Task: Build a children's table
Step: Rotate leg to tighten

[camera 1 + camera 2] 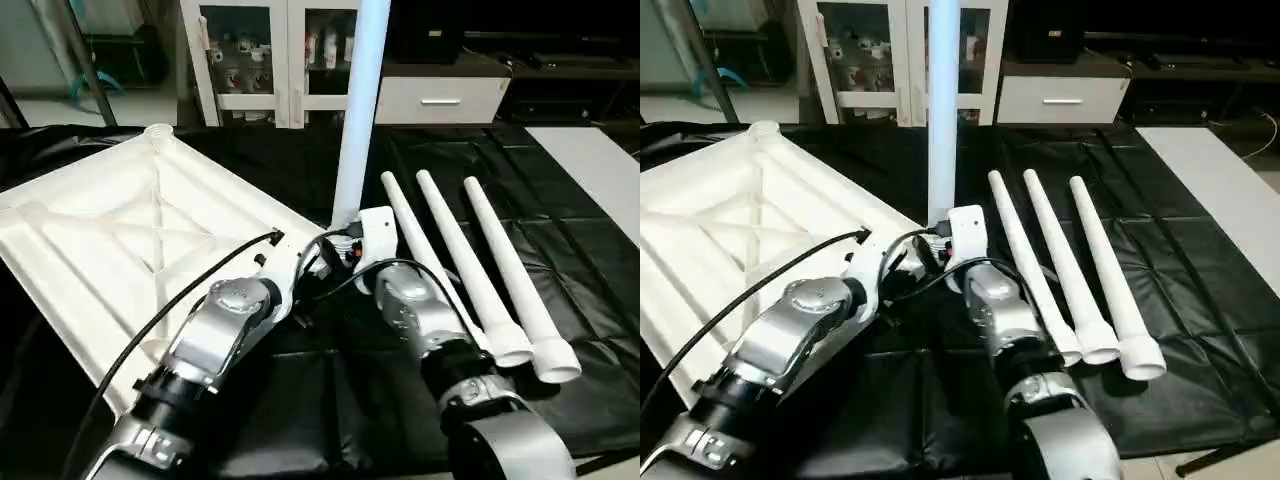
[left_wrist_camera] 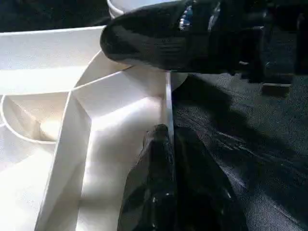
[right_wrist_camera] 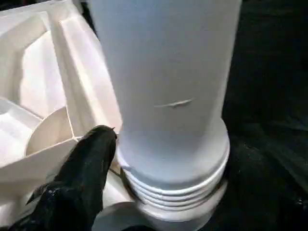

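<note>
Left eye view: one white square tabletop [image 1: 110, 250] is seen lying upside down on the black cloth [image 1: 560, 250] toward the left edge of the work surface, its X-shaped ribs facing up. Four white tube legs are counted. One leg [image 1: 355, 120] is stood upright at the tabletop's near right corner, and in the right wrist view its ribbed lower end [image 3: 175, 178] is seen seated at the round corner socket [image 3: 53, 130]. The other three legs [image 1: 480, 270] are laid side by side on the cloth to the right of the tabletop, their wide ends toward the near edge. They lie close together without being stacked.

Two grippers are counted. The left gripper [image 2: 166, 159] is observed with its two black fingers closed on the thin edge wall of the tabletop beside the corner socket. The right gripper [image 1: 350, 250] is placed at the base of the upright leg. One black finger [image 3: 82, 178] is seen beside the leg's threaded end. Whether the leg is clasped or released cannot be told.

One flat white board [image 1: 600, 170] is noted at the right edge of the cloth. One white cabinet [image 1: 260, 50] with glass doors is recorded behind the work surface.
</note>
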### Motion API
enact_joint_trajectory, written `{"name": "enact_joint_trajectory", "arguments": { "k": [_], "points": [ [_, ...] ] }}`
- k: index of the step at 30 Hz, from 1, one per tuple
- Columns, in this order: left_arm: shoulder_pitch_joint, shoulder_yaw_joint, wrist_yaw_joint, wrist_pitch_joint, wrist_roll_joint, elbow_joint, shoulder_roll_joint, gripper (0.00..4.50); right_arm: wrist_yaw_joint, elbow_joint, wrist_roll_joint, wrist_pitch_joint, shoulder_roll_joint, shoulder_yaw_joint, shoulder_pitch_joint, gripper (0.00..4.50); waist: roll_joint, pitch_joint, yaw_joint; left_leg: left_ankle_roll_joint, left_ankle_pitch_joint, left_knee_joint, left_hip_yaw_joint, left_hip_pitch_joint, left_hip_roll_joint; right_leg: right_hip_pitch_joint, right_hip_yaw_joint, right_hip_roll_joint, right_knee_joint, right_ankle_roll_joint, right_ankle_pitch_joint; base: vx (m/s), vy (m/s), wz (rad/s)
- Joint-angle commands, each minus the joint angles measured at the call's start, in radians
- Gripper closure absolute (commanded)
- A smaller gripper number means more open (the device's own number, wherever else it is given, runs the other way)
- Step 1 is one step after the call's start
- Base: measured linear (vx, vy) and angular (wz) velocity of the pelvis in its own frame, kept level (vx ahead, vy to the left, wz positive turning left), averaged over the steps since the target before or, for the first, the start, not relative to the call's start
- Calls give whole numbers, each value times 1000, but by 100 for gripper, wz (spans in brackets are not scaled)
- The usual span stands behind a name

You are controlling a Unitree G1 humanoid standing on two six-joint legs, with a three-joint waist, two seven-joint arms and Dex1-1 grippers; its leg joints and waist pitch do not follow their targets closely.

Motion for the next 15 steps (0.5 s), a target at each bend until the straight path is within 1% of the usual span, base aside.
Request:
{"name": "enact_joint_trajectory", "arguments": {
  "k": [1,2,3,4,5,6,7,8,9,10,11,12,13,14,15],
  "points": [
    [45,-27,-69,34,-7,-39,61,450,116,-96,19,85,-60,31,53,31,9,-54,12,19,-199,-81,-19,-8,50,48,41,-60,-64,-202,-172,0,0,0],
    [64,-39,-106,43,-19,-81,91,450,183,-162,20,115,-102,56,85,31,10,-55,17,36,-155,-75,-15,-2,48,50,38,-55,-58,-224,-100,66,-5,2],
    [92,-56,-156,44,-32,-129,131,450,258,-235,19,141,-161,88,122,17,10,-58,19,57,-105,-71,-14,-4,50,53,39,-57,-49,-246,-24,66,-5,2],
    [93,-57,-158,44,-33,-131,133,450,262,-238,19,142,-164,89,123,6,9,-57,20,68,-86,-70,-12,-5,48,53,38,-55,-48,-255,-1,63,0,1],
    [107,-66,-184,43,-39,-153,154,450,298,-275,18,152,-196,104,139,6,8,-55,25,78,-83,-69,-9,-1,48,51,38,-54,-49,-268,3,0,0,0],
    [113,-69,-195,43,-41,-162,162,450,313,-289,18,156,-209,109,145,6,9,-54,26,80,-88,-69,-9,0,49,51,38,-55,-49,-272,-6,0,0,0],
    [124,-75,-215,46,-46,-178,177,450,345,-313,15,158,-235,118,154,6,11,-51,28,77,-107,-71,-8,1,50,49,39,-55,-52,-276,-38,0,0,0],
    [138,-76,-238,56,-59,-201,193,450,410,-346,22,154,-277,128,166,6,9,-48,30,65,-141,-74,-8,3,52,48,39,-56,-57,-270,-89,0,0,0],
    [142,-74,-243,61,-65,-210,198,450,434,-364,28,159,-291,131,172,6,13,-46,31,47,-182,-76,-8,5,52,46,40,-55,-61,-261,-135,0,0,0],
    [144,-74,-245,62,-67,-213,199,450,442,-369,30,160,-296,131,174,6,12,-46,32,41,-194,-77,-8,7,53,45,40,-54,-62,-257,-148,0,0,0],
    [148,-79,-259,79,-83,-243,212,450,556,-415,74,167,-343,137,184,6,4,-45,32,35,-208,-78,-9,5,53,48,41,-55,-63,-251,-175,0,0,0],
    [148,-79,-259,79,-83,-243,212,450,556,-415,74,167,-343,137,184,6,6,-46,37,35,-208,-77,-11,7,54,50,41,-56,-62,-246,-178,0,0,0],
    [148,-81,-265,85,-89,-257,218,450,592,-435,87,178,-362,143,188,6,4,-42,35,36,-204,-78,-10,4,52,46,42,-55,-64,-241,-188,0,0,0],
    [149,-82,-270,89,-93,-265,222,450,624,-436,90,172,-376,152,185,6,4,-44,35,36,-210,-78,-10,5,52,47,43,-57,-66,-236,-203,0,0,0],
    [150,-81,-273,91,-93,-269,224,450,637,-437,90,170,-383,157,184,6,2,-44,35,36,-201,-77,-11,4,52,48,42,-58,-66,-233,-206,0,0,0]
  ]
}}
